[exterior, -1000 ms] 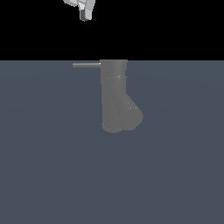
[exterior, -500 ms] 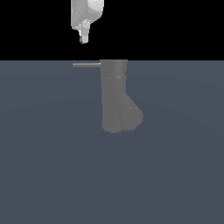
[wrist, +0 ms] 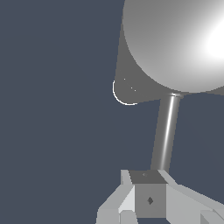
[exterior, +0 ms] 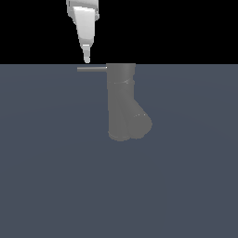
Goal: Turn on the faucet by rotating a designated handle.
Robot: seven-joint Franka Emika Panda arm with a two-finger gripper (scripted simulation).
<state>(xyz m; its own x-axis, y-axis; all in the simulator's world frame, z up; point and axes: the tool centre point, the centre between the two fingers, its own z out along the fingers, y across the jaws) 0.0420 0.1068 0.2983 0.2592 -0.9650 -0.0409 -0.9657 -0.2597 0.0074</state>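
Wrist view: closest to the camera is the white gripper, its blocky fingertips pressed together around a small grey pad, with no gap visible between them and nothing held, so it reads as clenched on nothing. Just past the fingertips the handle runs away as a slim shiny rod, its near end lying at or just under the tips; whether they touch cannot be told. Farther on, the rod joins the faucet, whose round top fills the far part of the picture.

In the exterior view, the gripper hangs tip down directly above the outer end of the handle. The rod sticks out level toward the exterior view's left from the top of the grey faucet, which stands on the dark blue-grey floor.
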